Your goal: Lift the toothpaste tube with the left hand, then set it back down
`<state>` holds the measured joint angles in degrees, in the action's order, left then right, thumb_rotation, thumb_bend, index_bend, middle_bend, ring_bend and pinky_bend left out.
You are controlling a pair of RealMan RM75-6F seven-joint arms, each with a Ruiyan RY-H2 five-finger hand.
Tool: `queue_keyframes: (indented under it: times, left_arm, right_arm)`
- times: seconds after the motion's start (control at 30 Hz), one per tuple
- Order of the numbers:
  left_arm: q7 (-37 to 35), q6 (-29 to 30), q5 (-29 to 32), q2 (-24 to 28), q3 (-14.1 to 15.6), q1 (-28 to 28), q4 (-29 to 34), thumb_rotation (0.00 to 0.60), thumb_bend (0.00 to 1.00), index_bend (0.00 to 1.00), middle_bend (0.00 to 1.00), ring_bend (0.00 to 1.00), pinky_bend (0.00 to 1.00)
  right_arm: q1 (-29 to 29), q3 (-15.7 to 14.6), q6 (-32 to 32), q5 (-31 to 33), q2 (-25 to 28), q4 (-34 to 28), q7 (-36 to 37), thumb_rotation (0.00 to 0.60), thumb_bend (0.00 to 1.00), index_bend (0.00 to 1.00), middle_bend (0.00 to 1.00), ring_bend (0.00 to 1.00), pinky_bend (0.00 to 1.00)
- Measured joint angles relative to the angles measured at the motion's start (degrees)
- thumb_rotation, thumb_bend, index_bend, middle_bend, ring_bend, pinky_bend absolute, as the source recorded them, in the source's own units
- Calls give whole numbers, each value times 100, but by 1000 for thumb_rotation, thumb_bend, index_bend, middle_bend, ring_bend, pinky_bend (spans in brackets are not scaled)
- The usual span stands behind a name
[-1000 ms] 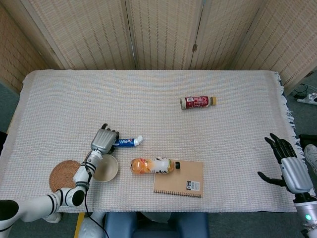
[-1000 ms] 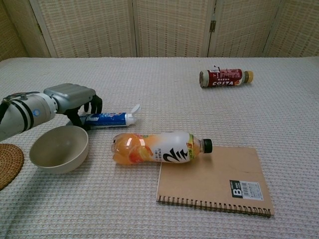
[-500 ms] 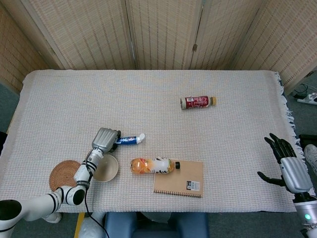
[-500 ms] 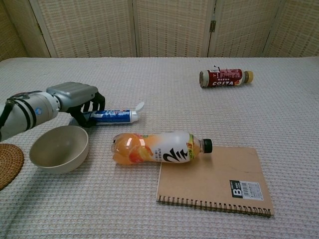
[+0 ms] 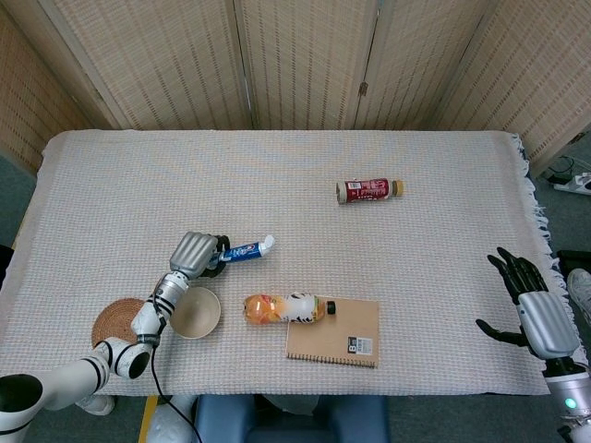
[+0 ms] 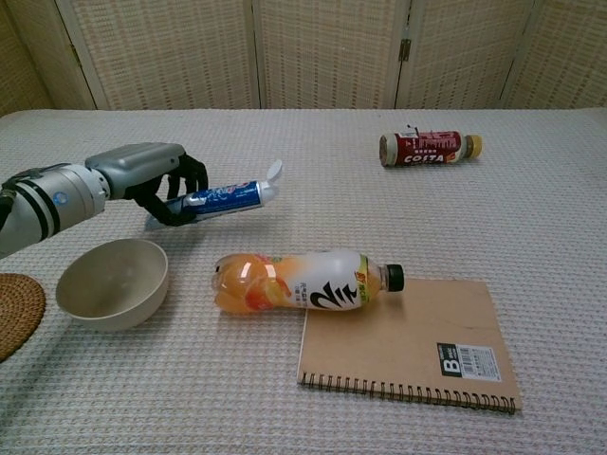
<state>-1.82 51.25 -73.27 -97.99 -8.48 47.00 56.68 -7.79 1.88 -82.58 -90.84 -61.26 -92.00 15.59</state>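
Observation:
The blue and white toothpaste tube (image 6: 228, 195) hangs above the cloth, cap end tilted up to the right; the head view shows the tube (image 5: 246, 250) left of centre. My left hand (image 6: 156, 180) grips its flat tail end, fingers curled around it, and the same hand (image 5: 195, 254) shows in the head view just above the bowl. My right hand (image 5: 534, 306) hovers at the table's right edge with fingers spread and nothing in it; the chest view does not show it.
A beige bowl (image 6: 112, 282) sits below the left hand, with a woven coaster (image 6: 17, 313) to its left. An orange drink bottle (image 6: 299, 280) lies against a brown spiral notebook (image 6: 408, 346). A red Costa coffee bottle (image 6: 429, 148) lies far right.
The left hand closed on the tube's tail and raised it off the cloth, cap end tilting upward. The right hand barely moved.

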Motion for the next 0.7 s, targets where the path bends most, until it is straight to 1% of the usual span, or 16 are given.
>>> queue_keyframes:
  times: [0.13, 0.2, 0.27, 0.37, 0.4, 0.5, 0.7]
  left_arm:
    - [-637, 475, -652, 172, 90, -33, 147, 600, 765, 735, 733, 662, 735]
    - [-832, 708, -913, 287, 123, -43, 340, 600, 772, 735, 733, 662, 735]
    - [-880, 815, -1023, 394, 139, -45, 585, 600, 779, 735, 734, 662, 735]
    - [-807, 888, -1105, 537, 144, -40, 973, 600, 783, 736, 734, 662, 735]
    - [-764, 897, -1115, 578, 141, -37, 1095, 600, 784, 736, 734, 662, 735]
    - [-565, 907, -1117, 710, 111, -26, 1501, 600, 786, 736, 734, 662, 735]
    - [-22, 846, -983, 907, 15, 0, 2136, 600, 793, 736, 735, 663, 735]
  right_arm:
    - [-240, 35, 110, -305, 109, -293, -119, 600, 247, 10, 47, 10, 0]
    - [-410, 68, 237, -422, 161, -466, -183, 600, 247, 42, 54, 13, 0]
    - [-621, 120, 437, -522, 214, -659, -257, 600, 247, 108, 61, 15, 0]
    - [-956, 236, 803, -572, 269, -936, -374, 600, 247, 245, 62, 17, 0]
    - [-1064, 279, 930, -568, 280, -1012, -404, 600, 247, 268, 62, 16, 0]
    - [-1447, 446, 1401, -476, 284, -1230, -523, 600, 248, 281, 59, 4, 0]
    - [-2255, 795, 2361, -2, 104, -1530, -824, 600, 248, 281, 53, 0, 0]
